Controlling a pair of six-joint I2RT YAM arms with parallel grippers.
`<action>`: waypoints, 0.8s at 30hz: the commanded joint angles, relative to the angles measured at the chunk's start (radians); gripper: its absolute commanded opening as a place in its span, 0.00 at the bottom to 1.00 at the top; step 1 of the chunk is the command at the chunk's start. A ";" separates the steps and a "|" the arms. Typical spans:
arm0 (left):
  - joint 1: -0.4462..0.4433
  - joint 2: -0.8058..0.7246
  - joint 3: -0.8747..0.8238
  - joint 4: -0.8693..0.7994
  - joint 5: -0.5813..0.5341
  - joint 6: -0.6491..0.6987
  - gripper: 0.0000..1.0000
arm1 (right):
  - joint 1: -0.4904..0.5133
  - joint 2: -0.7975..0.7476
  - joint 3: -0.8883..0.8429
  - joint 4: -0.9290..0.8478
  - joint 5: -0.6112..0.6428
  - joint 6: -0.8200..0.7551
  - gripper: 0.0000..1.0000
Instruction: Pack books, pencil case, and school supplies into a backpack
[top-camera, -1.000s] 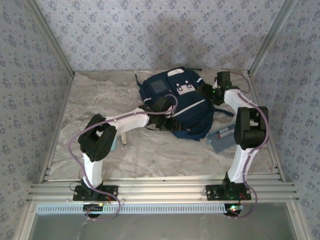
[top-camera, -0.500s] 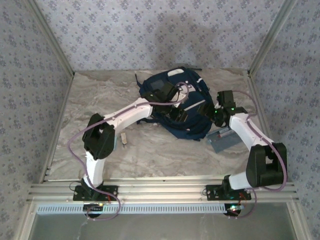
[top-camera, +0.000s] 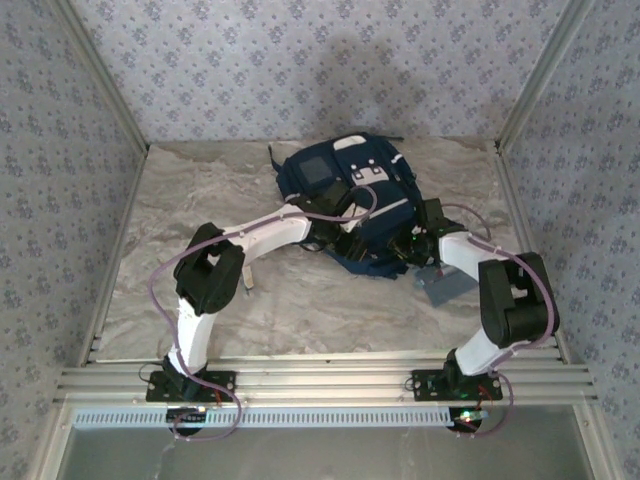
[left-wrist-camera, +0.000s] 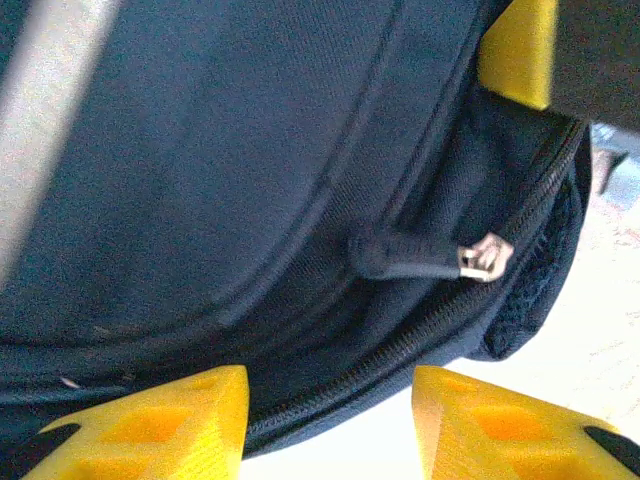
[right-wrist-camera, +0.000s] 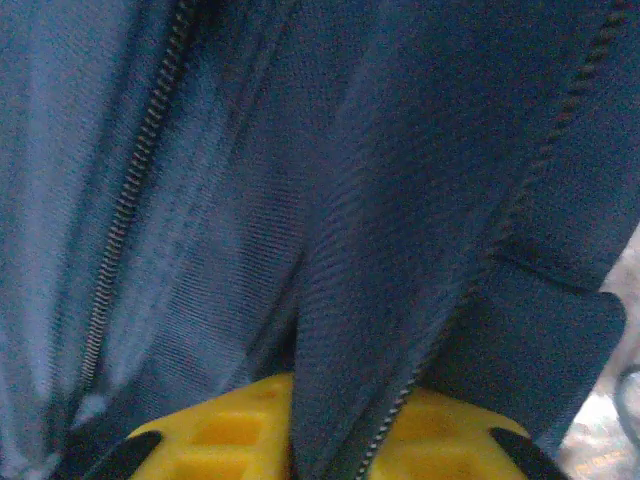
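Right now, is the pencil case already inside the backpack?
No, the pencil case lies on the table outside the backpack, at its right side.

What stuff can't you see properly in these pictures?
Inside the backpack: top view, its own fabric hides it.
Pencil case: top view, the right arm hides part of it.
Small pale thing beside the left arm: top view, too small to name.
Left gripper: left wrist view, the bottom edge cuts its fingers, so any grip on the zip seam is unclear.
Right gripper: right wrist view, the fabric it pinches is blurred.
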 joint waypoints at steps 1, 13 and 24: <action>0.002 -0.077 -0.009 0.022 -0.016 -0.006 0.47 | 0.009 0.028 0.004 0.054 -0.018 -0.098 0.00; 0.067 -0.147 0.021 0.018 0.087 0.038 0.48 | 0.025 -0.230 0.012 0.106 0.004 -0.592 0.00; 0.076 -0.143 -0.082 0.314 0.231 -0.390 0.62 | 0.037 -0.229 -0.066 0.201 0.020 -0.557 0.00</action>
